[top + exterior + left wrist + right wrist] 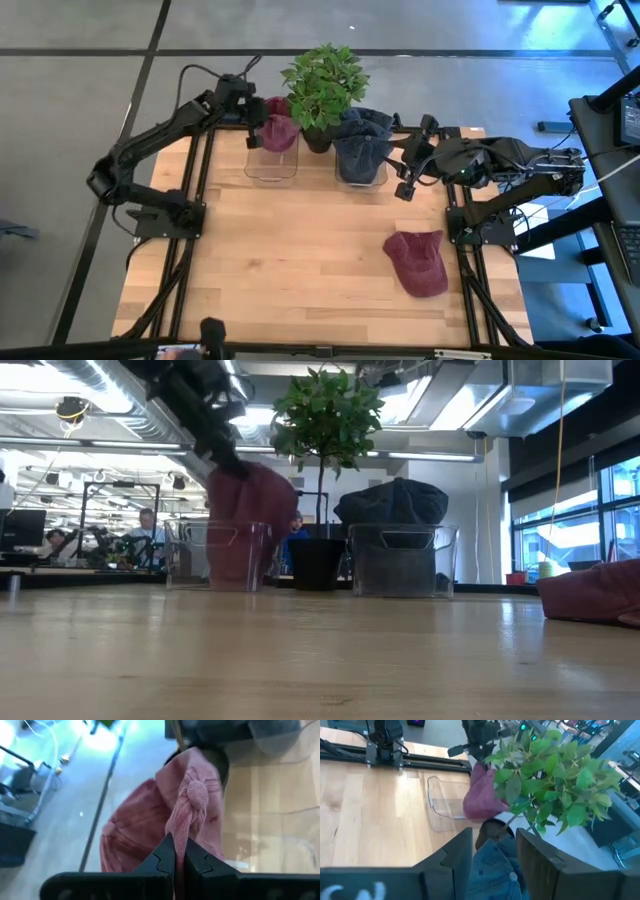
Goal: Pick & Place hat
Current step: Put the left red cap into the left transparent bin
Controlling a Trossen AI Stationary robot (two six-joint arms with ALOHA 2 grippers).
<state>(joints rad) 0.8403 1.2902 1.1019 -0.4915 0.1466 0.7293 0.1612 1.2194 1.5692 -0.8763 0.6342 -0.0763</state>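
Where the table's near right portion lies, one maroon hat (417, 262) rests flat on the wooden table (290, 260), untouched. Farther back, the left gripper (179, 862) has its fingers pinched together on a second maroon hat (277, 132), holding it above the left clear bin (271, 166), with its lower part at the bin's rim. Beyond, the potted plant (323, 85) stands between both bins. The right gripper (408, 171), fingers spread apart, hovers beside the right clear bin (361, 172), which contains dark blue hats (361, 130).
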